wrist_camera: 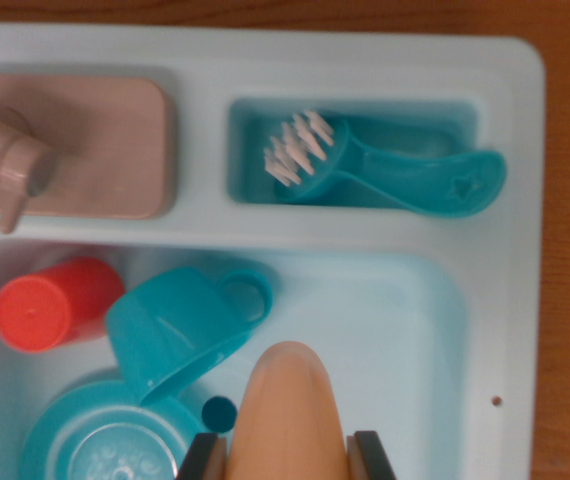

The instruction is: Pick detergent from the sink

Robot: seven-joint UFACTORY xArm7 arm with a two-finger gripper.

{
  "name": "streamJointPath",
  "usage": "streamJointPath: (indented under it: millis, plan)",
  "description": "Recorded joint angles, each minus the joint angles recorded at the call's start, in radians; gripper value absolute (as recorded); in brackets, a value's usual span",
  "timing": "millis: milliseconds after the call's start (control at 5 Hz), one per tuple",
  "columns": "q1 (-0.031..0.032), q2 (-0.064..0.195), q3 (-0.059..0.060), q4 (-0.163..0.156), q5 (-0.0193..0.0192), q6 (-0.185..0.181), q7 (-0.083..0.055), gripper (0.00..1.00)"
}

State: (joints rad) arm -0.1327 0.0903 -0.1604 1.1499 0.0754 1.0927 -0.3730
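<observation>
Orange plastic fills the bottom of my view: the detergent [290,415] sits pinched between the jaws of my gripper [290,455], tip pointing up-frame over the sink [405,330]. I'd judge the grip low on the body, for a straight lift. Cup [180,335], red tumbler [50,305] and bowl [105,440] crowd the wrist view's left.

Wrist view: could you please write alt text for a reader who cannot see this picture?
The gripper holds an orange detergent bottle over a pale blue toy sink. In the basin lie a teal cup, a red cup and a teal bowl; a teal brush rests in a compartment above.
</observation>
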Motion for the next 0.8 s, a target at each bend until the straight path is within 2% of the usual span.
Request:
streamJointPath:
  millis: [200, 400, 600, 800]
  plan:
    - [0.0004, -0.016, 0.000, 0.031, -0.0049, 0.047, 0.005, 1.00]
    - [0.0004, -0.016, 0.000, 0.031, -0.0049, 0.047, 0.005, 1.00]
    - [0.0008, -0.033, -0.001, 0.063, -0.0097, 0.094, 0.010, 1.00]
    - [0.0008, -0.033, -0.001, 0.063, -0.0097, 0.094, 0.010, 1.00]
